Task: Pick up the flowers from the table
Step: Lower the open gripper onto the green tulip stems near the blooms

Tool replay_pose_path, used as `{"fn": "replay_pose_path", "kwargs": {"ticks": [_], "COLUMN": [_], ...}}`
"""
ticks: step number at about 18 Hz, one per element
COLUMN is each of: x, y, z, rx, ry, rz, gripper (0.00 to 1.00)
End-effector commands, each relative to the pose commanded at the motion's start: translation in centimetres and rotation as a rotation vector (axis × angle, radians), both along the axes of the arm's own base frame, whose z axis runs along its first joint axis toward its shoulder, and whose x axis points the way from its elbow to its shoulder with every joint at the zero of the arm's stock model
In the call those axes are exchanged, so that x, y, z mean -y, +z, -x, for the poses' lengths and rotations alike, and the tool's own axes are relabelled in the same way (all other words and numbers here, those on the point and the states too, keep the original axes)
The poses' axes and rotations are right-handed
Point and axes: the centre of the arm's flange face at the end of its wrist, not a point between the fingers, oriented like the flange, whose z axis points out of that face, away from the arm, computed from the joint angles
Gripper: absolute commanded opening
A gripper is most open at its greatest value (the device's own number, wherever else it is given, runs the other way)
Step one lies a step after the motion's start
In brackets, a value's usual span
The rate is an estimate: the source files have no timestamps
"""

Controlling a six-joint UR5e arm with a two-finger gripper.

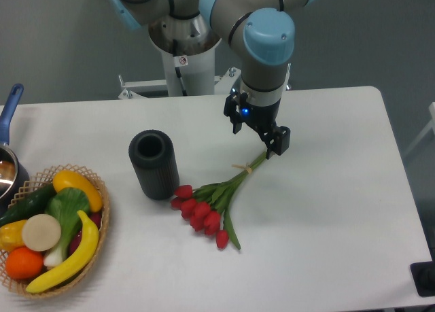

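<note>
Gripper point(270, 147) at flowers' point(216, 199) stem end

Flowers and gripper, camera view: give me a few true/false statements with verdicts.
1. The flowers lie flat on the table. True.
2. The red buds point toward the robot base. False: they point toward the near edge, and the stems run up and right toward the gripper.
3. The gripper is at the stem end of the bunch, near the pale string tie. True.
4. The flowers stand inside the black cylinder vase. False: the vase stands upright just left of the buds, with nothing visible in it.
5. The wicker basket at the left holds a banana and an orange. True.
6. The flowers are lifted off the table. False: they rest on it.
</note>
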Motion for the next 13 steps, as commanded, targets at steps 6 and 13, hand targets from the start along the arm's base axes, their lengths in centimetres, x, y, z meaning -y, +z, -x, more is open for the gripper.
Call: {"fn": "replay_pose_path", "kwargs": {"ticks": [6, 13], "x": [-0.1, 0.0], "y": [-1.3, -5.5], "z": [-0.8, -3.1], "rx": [0.036, 0.056], "ry": [0.015, 0.110], "rz": [-0.017, -0.111], "gripper": [1.00, 1.00]}}
